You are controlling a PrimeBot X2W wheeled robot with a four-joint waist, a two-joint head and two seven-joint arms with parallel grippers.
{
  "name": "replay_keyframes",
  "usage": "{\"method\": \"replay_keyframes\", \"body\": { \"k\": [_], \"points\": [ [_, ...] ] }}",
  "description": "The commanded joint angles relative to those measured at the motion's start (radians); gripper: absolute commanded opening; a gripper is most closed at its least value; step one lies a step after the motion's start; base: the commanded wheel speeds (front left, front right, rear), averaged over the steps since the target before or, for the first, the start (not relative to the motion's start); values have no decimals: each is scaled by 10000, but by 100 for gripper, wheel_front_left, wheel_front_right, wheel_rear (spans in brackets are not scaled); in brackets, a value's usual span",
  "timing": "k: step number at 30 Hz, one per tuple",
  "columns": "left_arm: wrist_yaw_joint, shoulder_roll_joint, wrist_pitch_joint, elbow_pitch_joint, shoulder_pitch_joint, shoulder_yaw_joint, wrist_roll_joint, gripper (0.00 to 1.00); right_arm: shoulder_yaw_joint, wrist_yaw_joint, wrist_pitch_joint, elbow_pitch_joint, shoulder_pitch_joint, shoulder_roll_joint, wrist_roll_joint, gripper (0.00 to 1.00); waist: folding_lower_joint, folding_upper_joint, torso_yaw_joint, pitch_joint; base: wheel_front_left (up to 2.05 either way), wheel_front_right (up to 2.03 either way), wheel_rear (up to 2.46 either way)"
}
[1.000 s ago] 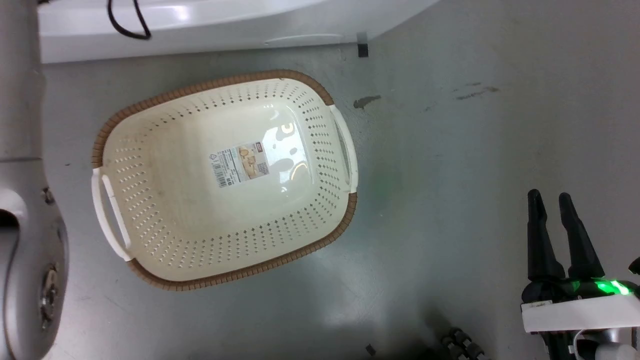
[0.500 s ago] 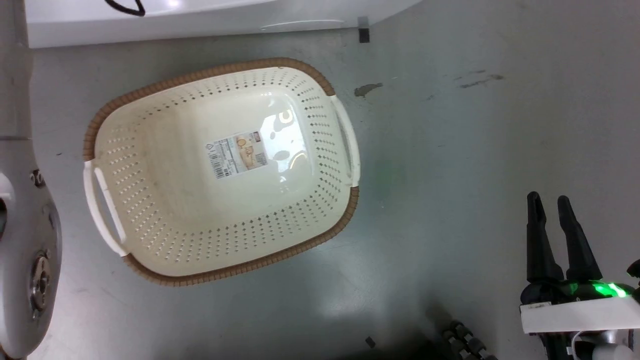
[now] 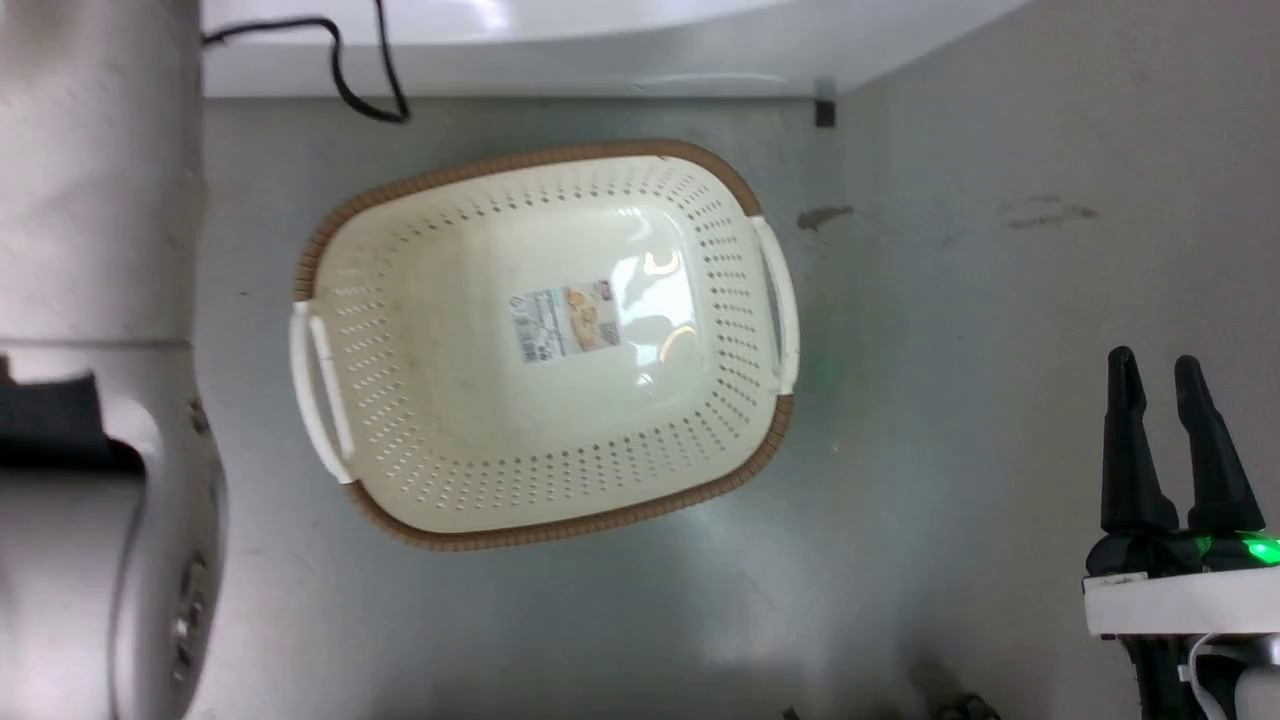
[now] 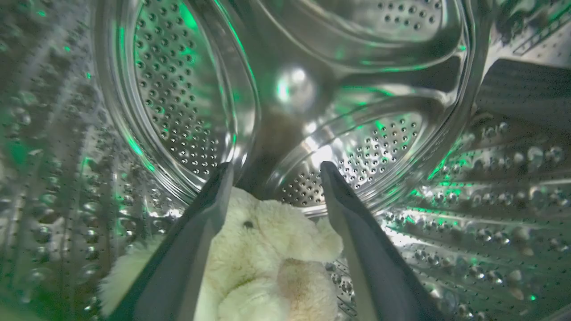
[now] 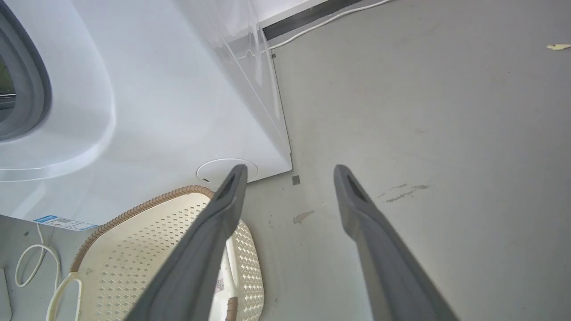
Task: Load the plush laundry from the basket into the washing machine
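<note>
The cream basket [image 3: 520, 165] with its brown rim sits on the floor, holding nothing but its label sticker [image 3: 565, 322]. A cream plush toy [image 4: 267, 249] lies on the steel drum [image 4: 178, 89] inside the washing machine [image 5: 156, 102]. My left gripper [image 4: 275, 167] is inside the drum, open, its fingers spread on either side of the toy's head. My right gripper [image 3: 1150, 365] hovers open over bare floor to the right of the basket, with nothing between its fingers [image 5: 227, 196]. In the right wrist view the basket [image 5: 147, 249] shows at the lower left.
The washer's white front [image 3: 600, 40] runs along the top of the head view, with a black cable [image 3: 350, 70] hanging before it. My pale left arm [image 3: 90, 300] fills the left edge. The grey door gasket [image 5: 26, 89] shows at the far left of the right wrist view.
The whole head picture has shifted to the right, so the camera moved. The basket stays empty and in place, and the right gripper remains open.
</note>
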Motion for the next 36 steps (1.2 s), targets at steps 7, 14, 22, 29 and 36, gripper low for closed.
{"method": "replay_keyframes", "body": {
  "k": [7,14,22,29,36],
  "points": [
    [34,-430,-55,-922,1669,301,154,100,-134,8,258,-110,-274,-16,-150,100,1,0,525,-849,0,0,0],
    [62,-850,-56,-1554,3105,458,286,100,-266,8,360,-18,-212,-16,-100,100,1,0,695,-1617,0,0,0],
    [38,-1051,-56,-1841,4959,300,512,100,-156,8,349,225,-111,-16,38,100,1,0,674,-2662,0,0,0],
    [111,-980,-56,-1992,6345,27,906,100,-100,8,375,490,89,-16,2,100,1,0,729,-3716,0,0,0],
    [258,-888,-56,-2255,7665,-106,1110,100,43,8,349,788,337,-16,62,100,1,0,685,-4740,0,0,0]
  ]
}}
